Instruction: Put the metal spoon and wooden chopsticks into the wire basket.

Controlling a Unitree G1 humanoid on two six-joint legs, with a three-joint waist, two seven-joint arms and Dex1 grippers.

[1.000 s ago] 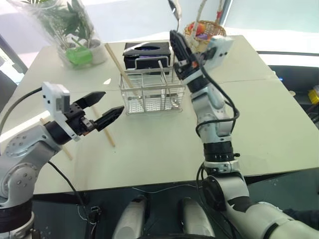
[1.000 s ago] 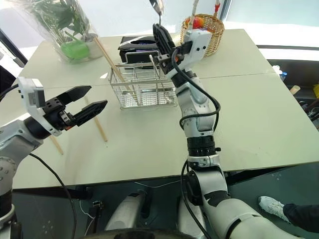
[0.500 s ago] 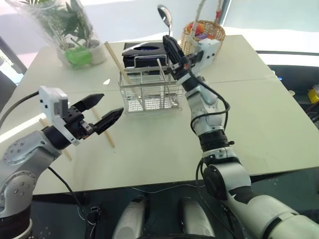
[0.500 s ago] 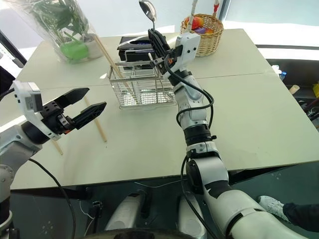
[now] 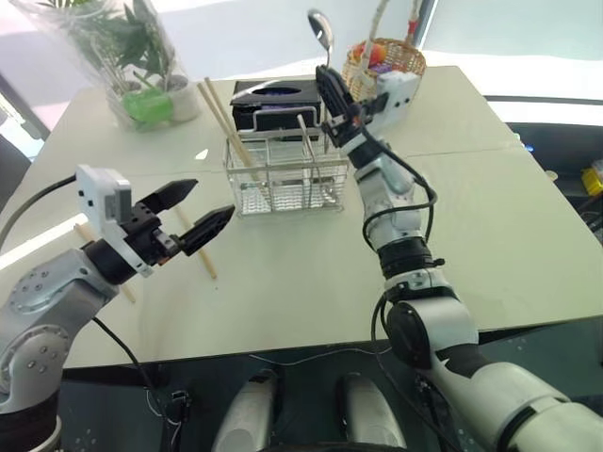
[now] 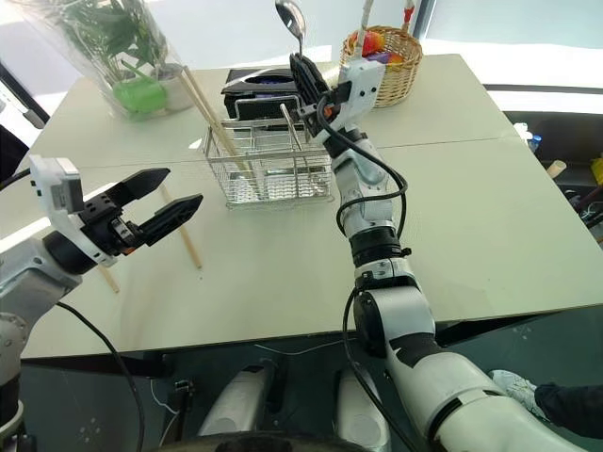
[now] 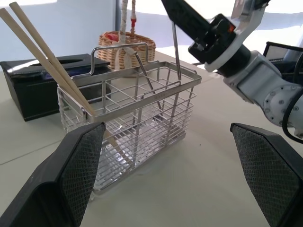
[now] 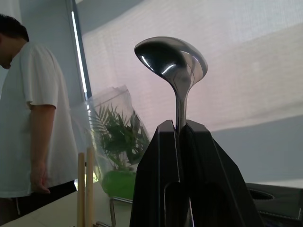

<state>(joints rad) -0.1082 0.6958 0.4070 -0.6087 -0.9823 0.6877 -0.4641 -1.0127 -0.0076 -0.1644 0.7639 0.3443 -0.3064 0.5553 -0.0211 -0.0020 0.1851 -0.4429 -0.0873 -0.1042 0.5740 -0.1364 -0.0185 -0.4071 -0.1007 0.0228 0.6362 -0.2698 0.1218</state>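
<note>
My right gripper (image 5: pixel 326 77) is shut on the metal spoon (image 5: pixel 321 25), holding it upright with the bowl on top (image 8: pixel 173 59). It hovers over the far right corner of the wire basket (image 5: pixel 283 179), and the spoon's handle (image 7: pixel 175 52) reaches down to the rim. Two wooden chopsticks (image 5: pixel 222 118) lean in the basket's left end, and another stick (image 5: pixel 306 141) leans near the middle. More chopsticks lie on the table (image 5: pixel 205 259) by my left gripper (image 5: pixel 215 195). That gripper is open, holds nothing, and hangs in front of the basket to its left.
A black tissue box (image 5: pixel 273 96) stands right behind the wire basket, with a wicker basket (image 5: pixel 386 58) at the back right. A wrapped green plant (image 5: pixel 132 56) sits at the back left. A person in a white shirt (image 8: pixel 28 118) stands beyond the table.
My right gripper has carried the spoon forward and slightly down, closer over the basket's far right corner. The left gripper has stayed where it was, still open.
</note>
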